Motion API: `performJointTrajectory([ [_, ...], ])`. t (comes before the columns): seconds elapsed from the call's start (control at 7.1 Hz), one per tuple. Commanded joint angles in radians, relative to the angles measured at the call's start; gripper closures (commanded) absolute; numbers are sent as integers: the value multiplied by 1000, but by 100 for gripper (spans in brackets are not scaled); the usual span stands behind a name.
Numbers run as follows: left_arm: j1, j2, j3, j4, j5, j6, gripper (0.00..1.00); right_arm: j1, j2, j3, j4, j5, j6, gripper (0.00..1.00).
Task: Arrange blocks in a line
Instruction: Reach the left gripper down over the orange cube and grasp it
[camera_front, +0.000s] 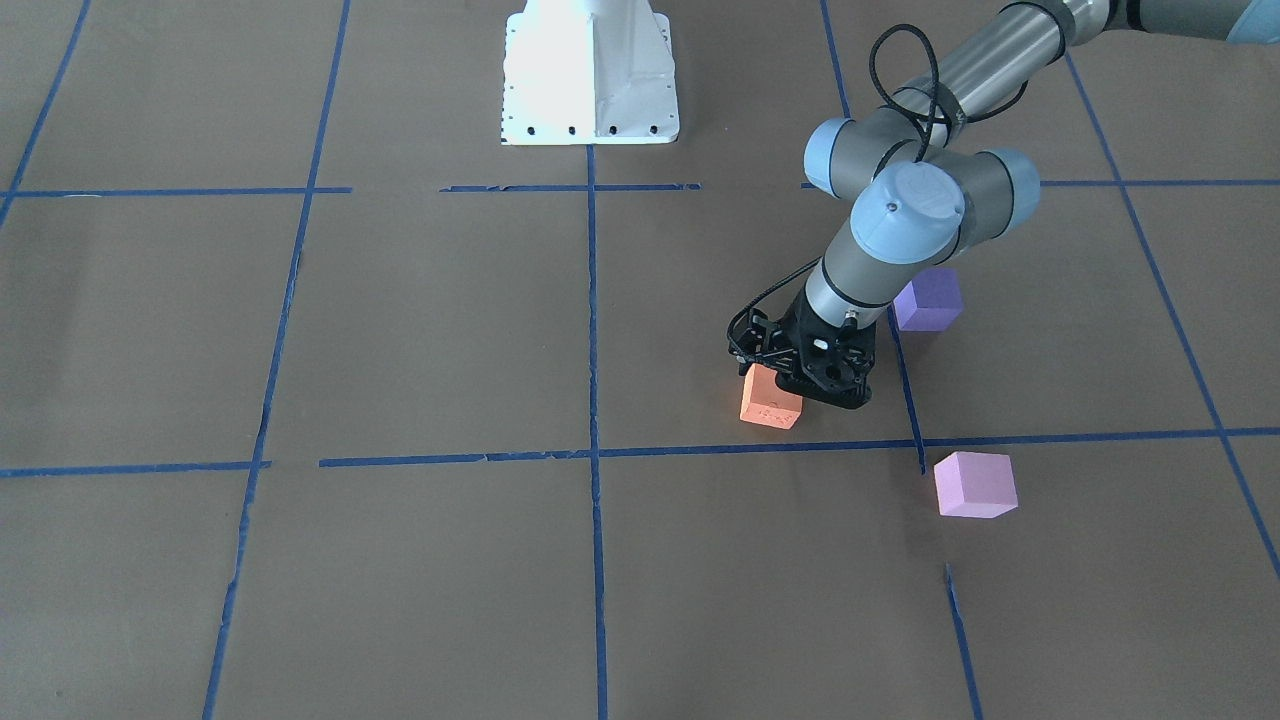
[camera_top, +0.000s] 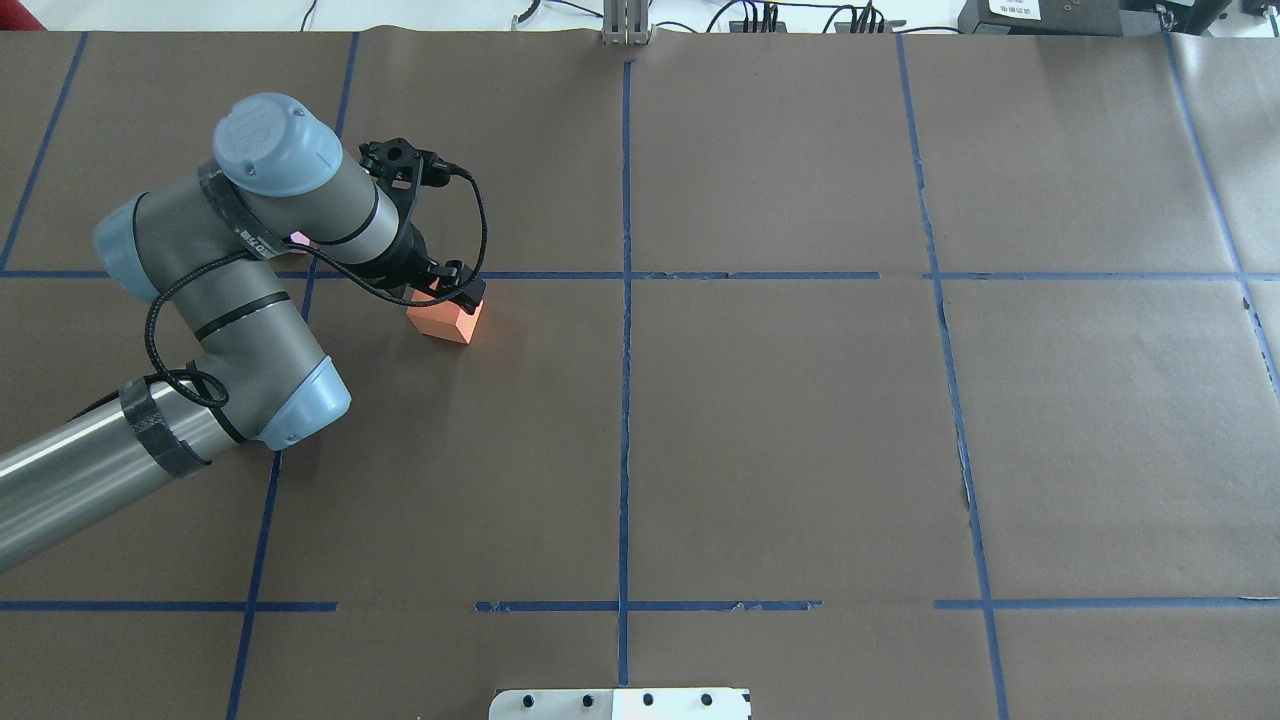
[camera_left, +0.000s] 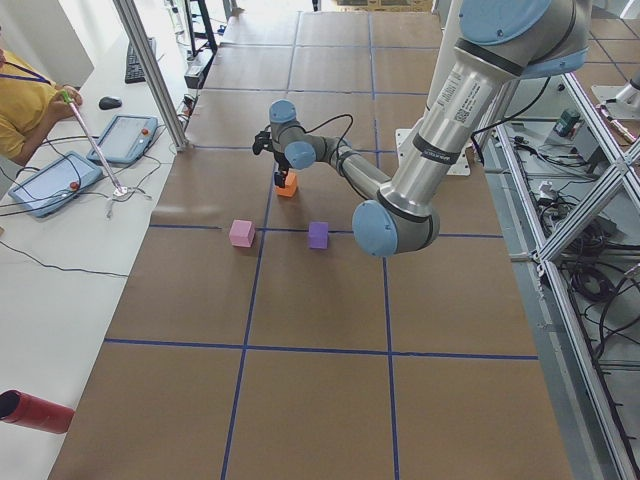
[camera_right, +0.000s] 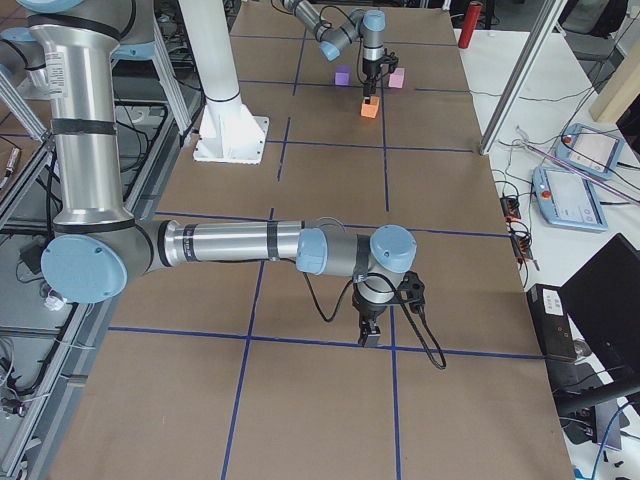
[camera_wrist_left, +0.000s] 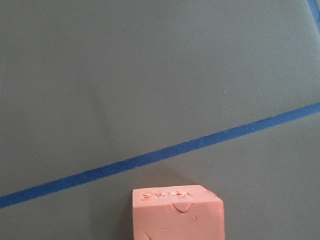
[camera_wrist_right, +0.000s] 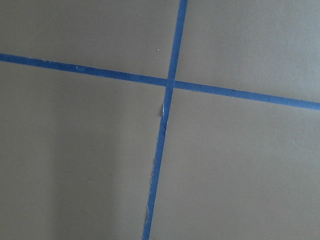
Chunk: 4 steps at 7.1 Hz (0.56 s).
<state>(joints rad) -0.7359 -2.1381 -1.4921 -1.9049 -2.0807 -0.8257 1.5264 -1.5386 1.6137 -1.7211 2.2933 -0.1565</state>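
Brown paper table (camera_top: 780, 440), blue tape grid (camera_top: 626, 400)

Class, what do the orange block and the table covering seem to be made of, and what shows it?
Orange block: probably foam, matte, its face pitted and dented. Table covering: likely brown paper, dull with no sheen, marked off with blue tape.

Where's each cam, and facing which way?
Front-facing: across the table, looking down toward the white base; left arm at orange block.
Overhead: behind robot, forward-down; left arm.
Exterior left: table's left end; left arm near.
Exterior right: opposite end; right arm near.
Left wrist: down onto orange block; no body.
Right wrist: down onto tape cross; no body.
Shared: front-facing, overhead both show orange block.
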Motion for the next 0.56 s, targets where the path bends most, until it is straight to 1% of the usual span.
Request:
performJointTrajectory([
  [0.0,24,-2,41,-8,2,-45,1,0,0,0,0,0,0,0],
  [0.14,38,-2,42,-6,13,-56,1,0,0,0,0,0,0,0],
  [0.28,55,-2,47,-9,52,-84,1,0,0,0,0,0,0,0],
  [0.42,55,-2,47,-9,54,-87,16,1,0,0,0,0,0,0],
])
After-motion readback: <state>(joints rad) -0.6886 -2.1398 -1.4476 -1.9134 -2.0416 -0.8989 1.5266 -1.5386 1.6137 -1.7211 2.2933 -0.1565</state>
